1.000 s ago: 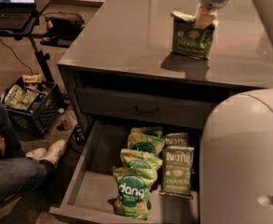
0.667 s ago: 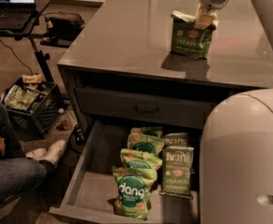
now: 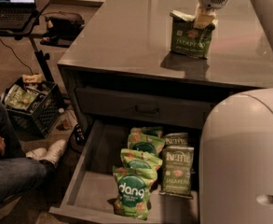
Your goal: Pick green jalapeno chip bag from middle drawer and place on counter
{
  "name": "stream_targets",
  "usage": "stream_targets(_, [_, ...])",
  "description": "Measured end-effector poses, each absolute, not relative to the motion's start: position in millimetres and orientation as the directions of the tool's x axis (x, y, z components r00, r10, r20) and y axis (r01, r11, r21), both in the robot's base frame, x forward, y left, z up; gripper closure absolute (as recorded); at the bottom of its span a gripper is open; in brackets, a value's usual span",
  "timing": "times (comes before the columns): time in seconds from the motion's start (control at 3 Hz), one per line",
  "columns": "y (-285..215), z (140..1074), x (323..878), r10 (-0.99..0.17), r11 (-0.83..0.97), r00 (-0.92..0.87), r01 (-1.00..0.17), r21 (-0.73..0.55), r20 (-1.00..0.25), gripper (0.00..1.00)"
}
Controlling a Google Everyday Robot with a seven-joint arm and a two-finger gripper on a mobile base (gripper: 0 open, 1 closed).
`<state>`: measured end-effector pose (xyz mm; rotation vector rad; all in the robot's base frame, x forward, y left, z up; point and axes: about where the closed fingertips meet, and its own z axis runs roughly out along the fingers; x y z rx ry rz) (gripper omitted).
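Observation:
My gripper (image 3: 204, 18) hangs from the arm at the top right and is opening at the crumpled top edge of the green jalapeno chip bag (image 3: 190, 39). The bag stands upright with its bottom on the counter (image 3: 122, 31), near the right side. Below, the middle drawer (image 3: 88, 171) is pulled open. Two more olive Kettle jalapeno bags (image 3: 177, 170) lie at its right, beside four brighter green dang bags (image 3: 132, 195).
A shut shallower drawer front with a small handle (image 3: 147, 109) sits above the open drawer. My pale body (image 3: 243, 157) covers the lower right. A seated person's leg (image 3: 10, 169), a black crate (image 3: 31, 107) and a laptop stand (image 3: 15, 13) are at the left.

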<state>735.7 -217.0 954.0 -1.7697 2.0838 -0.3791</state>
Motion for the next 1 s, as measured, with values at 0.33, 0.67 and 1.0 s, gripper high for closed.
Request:
stream_targets(0.33, [-217.0,954.0,735.7,-0.985,0.171,-0.135,-0.882,-0.439,-0.111,0.13])
stream_targets(0.67, [-217.0,954.0,735.8,-0.985,0.171,-0.135,-0.882,-0.439,-0.111,0.0])
stream_targets(1.0, [-217.0,954.0,735.8,-0.985,0.171,-0.135,-0.882,-0.439,-0.111,0.0])
